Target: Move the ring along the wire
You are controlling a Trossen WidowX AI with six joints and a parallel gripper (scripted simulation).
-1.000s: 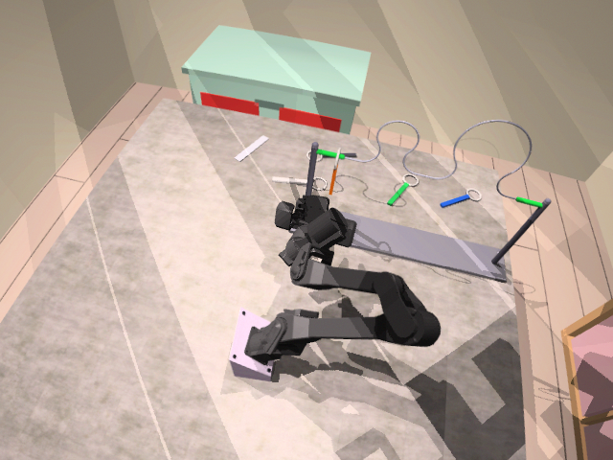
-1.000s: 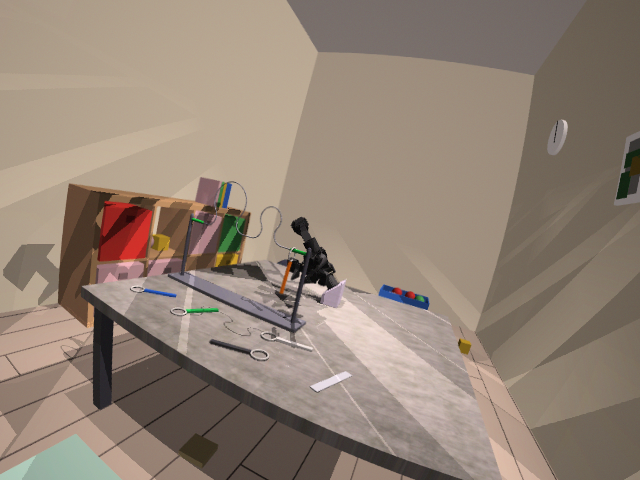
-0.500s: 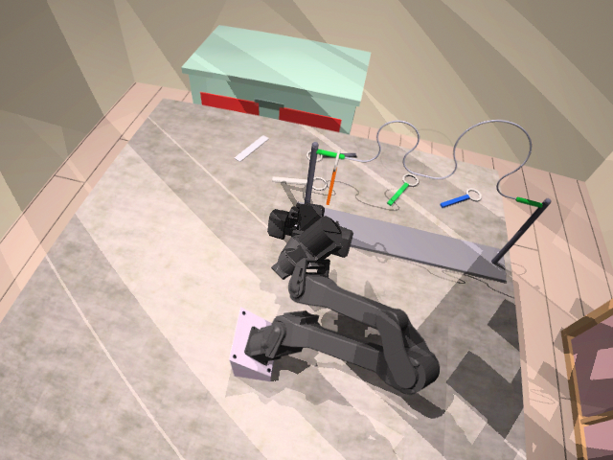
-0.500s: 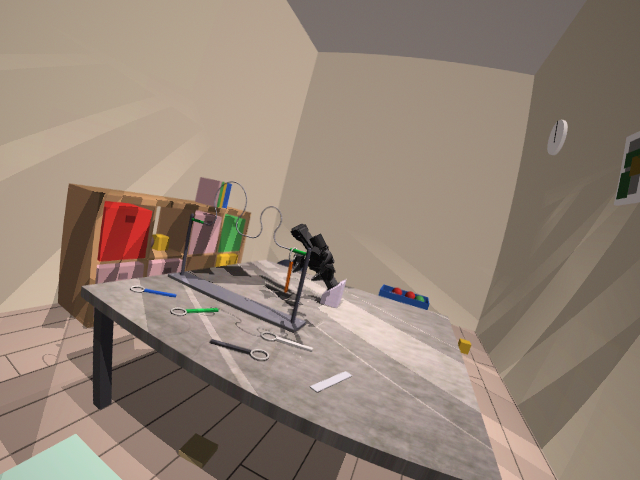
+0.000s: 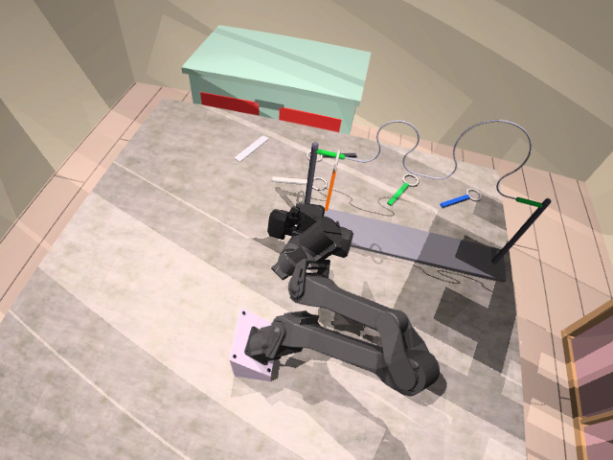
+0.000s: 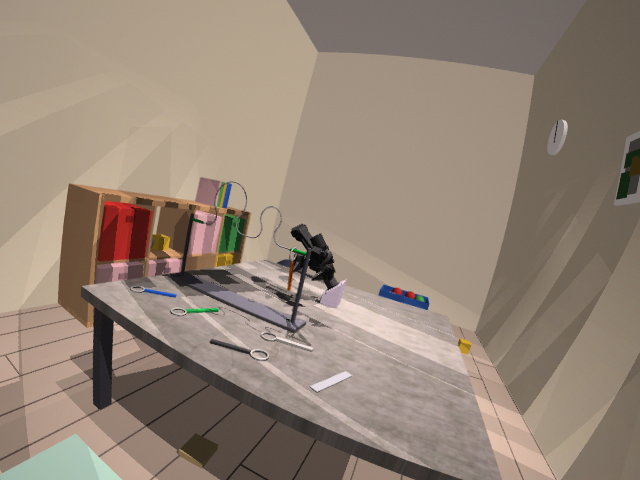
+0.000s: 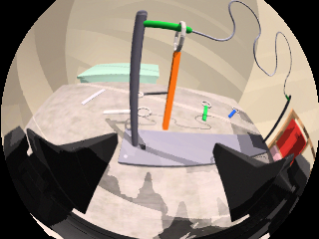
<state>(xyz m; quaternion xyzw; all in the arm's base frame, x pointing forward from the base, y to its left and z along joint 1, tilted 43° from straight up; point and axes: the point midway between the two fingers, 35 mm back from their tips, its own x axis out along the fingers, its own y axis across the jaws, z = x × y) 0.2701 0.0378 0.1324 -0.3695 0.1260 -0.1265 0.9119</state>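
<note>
The pale ring (image 5: 337,160) (image 7: 177,42) hangs around the green part (image 5: 327,153) (image 6: 298,252) (image 7: 159,25) beside the near post (image 5: 311,172) (image 6: 300,289) (image 7: 135,75), close to where the thin grey wire (image 5: 530,146) (image 7: 219,40) begins. Its orange handle (image 5: 330,190) (image 6: 290,276) (image 7: 171,92) hangs down freely. My gripper (image 7: 167,143) is wide open and empty, back from the handle, with the handle beyond the gap between the fingers in the wrist view. The other green part (image 5: 529,201) (image 6: 197,220) is at the far post (image 5: 522,230) (image 6: 188,245). The fingertips are hard to make out in the top and exterior views.
The grey base board (image 5: 411,238) (image 6: 237,304) (image 7: 189,149) lies under the wire. Loose rings with a white handle (image 5: 289,180), a green handle (image 5: 397,195), a blue handle (image 5: 454,200) and a black handle (image 6: 230,346) lie behind it, and a white strip (image 5: 251,149) lies at the back.
</note>
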